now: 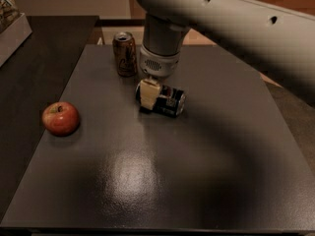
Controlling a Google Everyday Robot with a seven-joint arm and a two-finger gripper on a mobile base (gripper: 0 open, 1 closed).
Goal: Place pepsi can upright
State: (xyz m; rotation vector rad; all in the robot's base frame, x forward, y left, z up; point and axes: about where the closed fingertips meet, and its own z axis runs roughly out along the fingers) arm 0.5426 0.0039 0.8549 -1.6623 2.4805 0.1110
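Pepsi can [168, 101], dark navy, lies sideways at end effector [148, 98], whose grip I cannot tell

Matt plastic claw [148, 95] at glossy metal pepsi can [169, 101], sheeny table [147, 186]
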